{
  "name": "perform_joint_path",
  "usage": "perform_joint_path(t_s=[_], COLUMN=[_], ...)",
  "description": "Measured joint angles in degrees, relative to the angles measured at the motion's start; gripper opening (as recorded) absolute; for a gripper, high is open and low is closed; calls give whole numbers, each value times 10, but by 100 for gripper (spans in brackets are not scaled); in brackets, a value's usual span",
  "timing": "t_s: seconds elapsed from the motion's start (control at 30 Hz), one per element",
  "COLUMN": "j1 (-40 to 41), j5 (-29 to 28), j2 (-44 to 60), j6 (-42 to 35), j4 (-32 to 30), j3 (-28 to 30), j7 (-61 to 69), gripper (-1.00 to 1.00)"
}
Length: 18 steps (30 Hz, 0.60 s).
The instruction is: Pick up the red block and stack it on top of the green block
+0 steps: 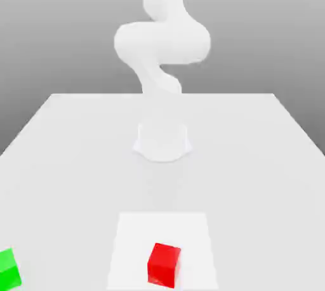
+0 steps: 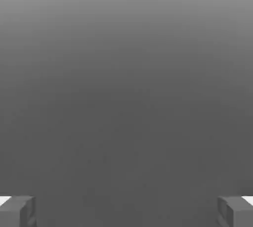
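The red block sits on a lighter white square patch near the front of the table in the exterior view. The green block rests at the exterior view's far left, cut by the frame edge, well apart from the red one. My arm rises from its round base at the table's middle and runs up out of the frame. In the hand view my gripper is open, its two grey fingertips wide apart with nothing between them, facing a plain grey background.
The white table spreads broadly around the base, with its far edge behind the arm. The arm's base stands between the back of the table and the two blocks.
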State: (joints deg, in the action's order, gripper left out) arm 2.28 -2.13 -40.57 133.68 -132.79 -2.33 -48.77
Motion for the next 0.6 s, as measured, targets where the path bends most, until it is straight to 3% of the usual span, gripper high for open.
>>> perform_joint_path(t_s=[0.37,0.6], j1=[70,82], j5=[-91,-107], j2=[237,379], j6=[82,137], j4=[-44,-73], j3=[-64,-68], j7=[-127,-178], gripper=[0,0])
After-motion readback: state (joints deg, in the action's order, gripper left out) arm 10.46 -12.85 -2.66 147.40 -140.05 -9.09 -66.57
